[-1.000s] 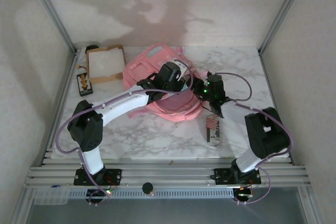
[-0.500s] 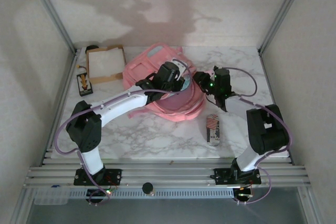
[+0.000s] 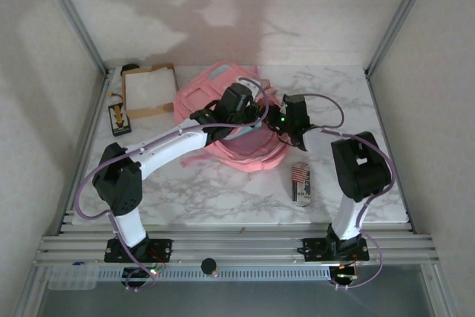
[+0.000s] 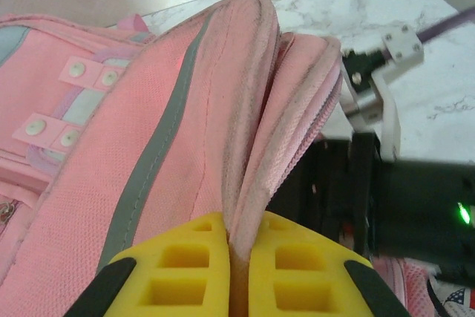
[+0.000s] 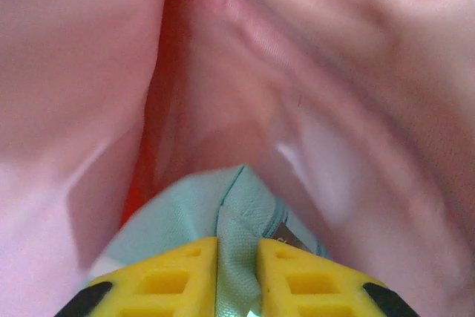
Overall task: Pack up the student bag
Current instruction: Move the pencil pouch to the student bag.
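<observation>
The pink student bag point(image 3: 215, 98) lies at the back middle of the marble table. My left gripper point(image 4: 237, 231) is shut on the rim of the bag's opening point(image 4: 256, 146), pinching the folded pink fabric and holding it up. From the right, my right gripper point(image 5: 237, 246) reaches into the bag's mouth, with pink lining point(image 5: 356, 109) all round it. It is shut on a fold of a light-blue fabric pouch point(image 5: 185, 213). In the top view both grippers meet at the bag's right side, the left point(image 3: 249, 105) just left of the right point(image 3: 276, 119).
A small flag-patterned case point(image 3: 300, 182) lies on the table right of the bag, near the right arm. A shallow brown cardboard box point(image 3: 148, 90) stands at the back left, with a small dark object point(image 3: 118, 118) beside it. The frame posts border the table.
My right gripper has moved slightly down at the bag's opening, and its jaws have narrowed. The left gripper has kept its hold on the bag's rim.
</observation>
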Controlling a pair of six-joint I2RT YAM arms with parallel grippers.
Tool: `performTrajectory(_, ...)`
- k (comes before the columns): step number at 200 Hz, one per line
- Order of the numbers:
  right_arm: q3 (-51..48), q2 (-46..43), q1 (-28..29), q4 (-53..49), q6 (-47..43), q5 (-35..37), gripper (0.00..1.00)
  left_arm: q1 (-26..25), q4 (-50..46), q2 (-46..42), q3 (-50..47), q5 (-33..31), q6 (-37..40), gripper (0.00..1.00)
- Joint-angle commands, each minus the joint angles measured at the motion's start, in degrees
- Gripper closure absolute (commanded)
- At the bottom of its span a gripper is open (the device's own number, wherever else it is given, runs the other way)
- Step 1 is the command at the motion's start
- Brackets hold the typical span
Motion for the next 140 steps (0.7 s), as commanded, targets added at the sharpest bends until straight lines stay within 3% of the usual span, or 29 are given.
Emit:
performTrajectory(1,-3.78,-2.14,4.56,-2.49,-0.31,-3.7,0.79,-0.37,7.33,-0.68,3.75,1.58,-3.38,1.0)
performTrajectory(38,-0.46,5.94,6.27,3.29,2.89,-3.77,0.81,-1.0,8.86,-0.64,1.99,2.98,-5.48,1.0)
performTrajectory(62,5.79,12.66,6.14,1.82,2.55,-1.38,0.81,-1.1,8.44,-0.79,0.92,2.12,-7.1,1.0)
performTrajectory(78,7.11,15.8,6.11,4.22,3.53,-3.83,0.82,-1.23,9.76,-1.46,-1.2,2.64,-7.95,1.0)
performTrajectory(93,5.61,13.02,6.16,4.25,2.88,-2.88,0.8,-1.1,10.02,-1.9,-2.39,2.41,-8.26,1.0)
performTrajectory(129,1.71,3.19,5.07,0.47,-2.52,1.11,0.58,-1.1,8.58,-1.75,-3.03,0.6,-7.99,1.0)
performTrajectory(140,-0.05,1.18,4.01,1.29,-2.17,0.05,0.56,-1.1,8.28,-1.74,-3.42,0.98,-7.55,1.0)
